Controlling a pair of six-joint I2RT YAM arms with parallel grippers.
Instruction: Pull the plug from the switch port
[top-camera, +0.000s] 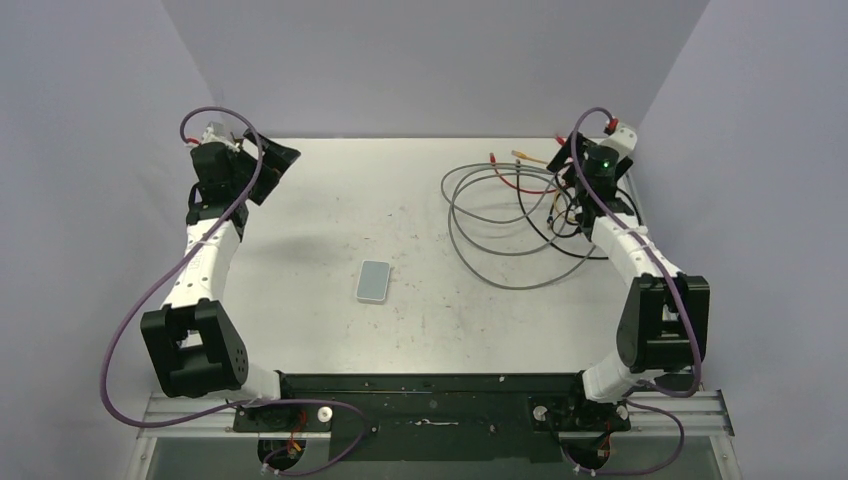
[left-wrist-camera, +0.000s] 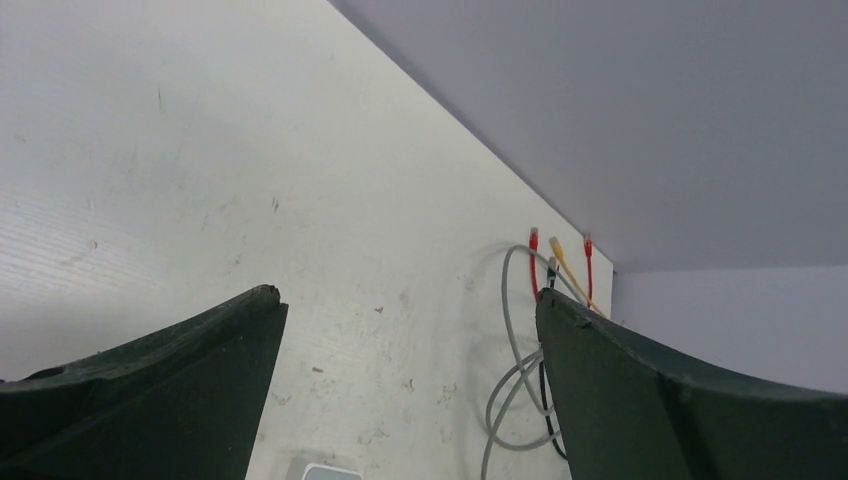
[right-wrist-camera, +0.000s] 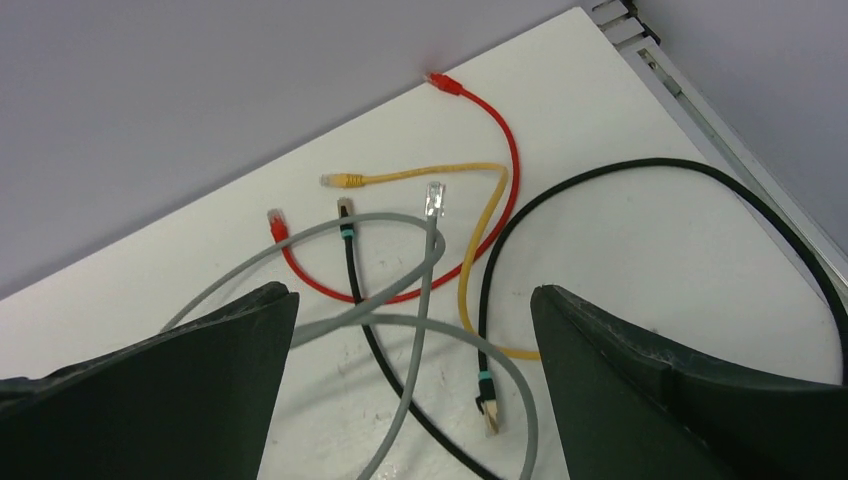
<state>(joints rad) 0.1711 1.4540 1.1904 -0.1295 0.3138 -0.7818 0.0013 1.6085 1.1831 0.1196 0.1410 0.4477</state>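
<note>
Switch (top-camera: 375, 282): small flat light-grey box, rounded corners, lying flat.
Place: well back from both pairs of jaws; one edge shows beneath the left gripper (left-wrist-camera: 405, 298).
Cable plugs (right-wrist-camera: 435, 200): loose, just ahead of the right gripper (right-wrist-camera: 412, 291).

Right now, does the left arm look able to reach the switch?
Probably yes. The switch lies alone on a bare part of the table near its middle. The cables sit off at the far right, and the left gripper hangs open at the far left with nothing between it and the switch.
</note>
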